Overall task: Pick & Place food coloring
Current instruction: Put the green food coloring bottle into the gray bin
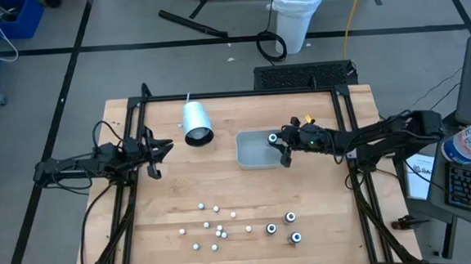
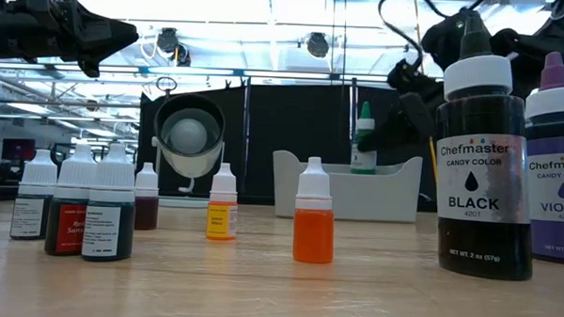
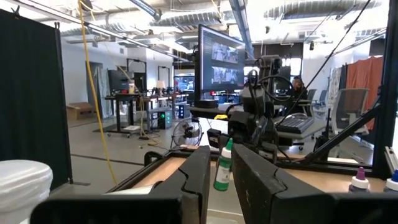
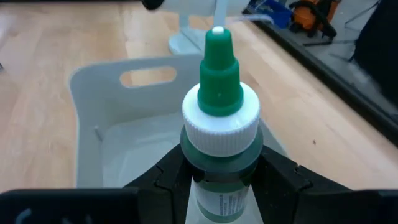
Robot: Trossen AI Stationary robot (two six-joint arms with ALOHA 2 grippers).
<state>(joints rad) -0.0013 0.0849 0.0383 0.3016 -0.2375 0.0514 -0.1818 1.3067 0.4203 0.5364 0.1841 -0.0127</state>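
The right gripper (image 4: 219,177) clamps a green-capped food coloring bottle (image 4: 220,118) by its neck, held upright. Below it lies the grey tray (image 4: 93,87) on the wooden table (image 4: 37,56)

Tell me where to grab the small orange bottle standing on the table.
Pinch the orange bottle across its round body, under the white cap, coming down from above. It stands upright with clear space on both sides, and the cap narrows upward.

black bottle (image 2: 480,156) "Chefmaster CANDY COLOR BLACK 4201"
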